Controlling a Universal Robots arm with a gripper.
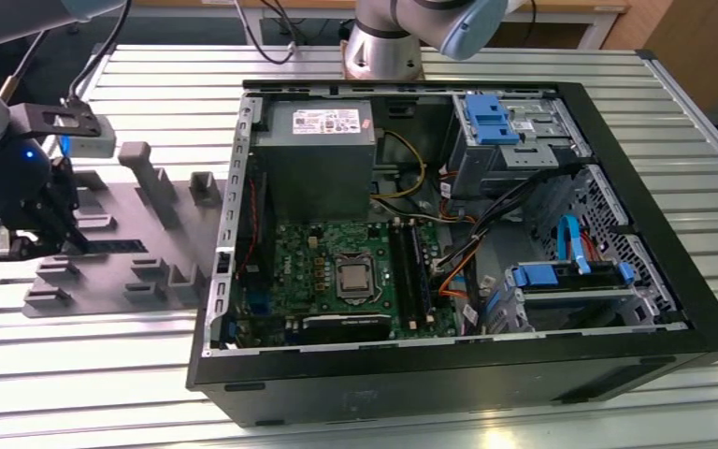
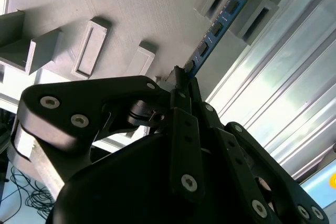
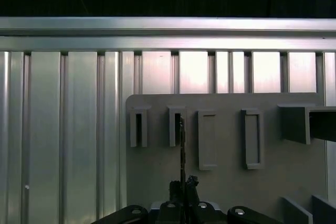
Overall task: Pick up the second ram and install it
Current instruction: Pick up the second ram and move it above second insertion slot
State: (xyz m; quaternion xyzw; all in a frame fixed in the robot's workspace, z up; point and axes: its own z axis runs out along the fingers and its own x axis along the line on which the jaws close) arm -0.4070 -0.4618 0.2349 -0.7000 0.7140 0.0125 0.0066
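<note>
Your claw is clenched on the near end of the second ram, which points lengthwise straight away from it, far end between two grey fixture blocks at the fixture plate's edge.

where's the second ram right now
The second ram is held on edge above the grey fixture plate at the exterior view's left, beside the open computer case, with the gripper at one end.
</note>
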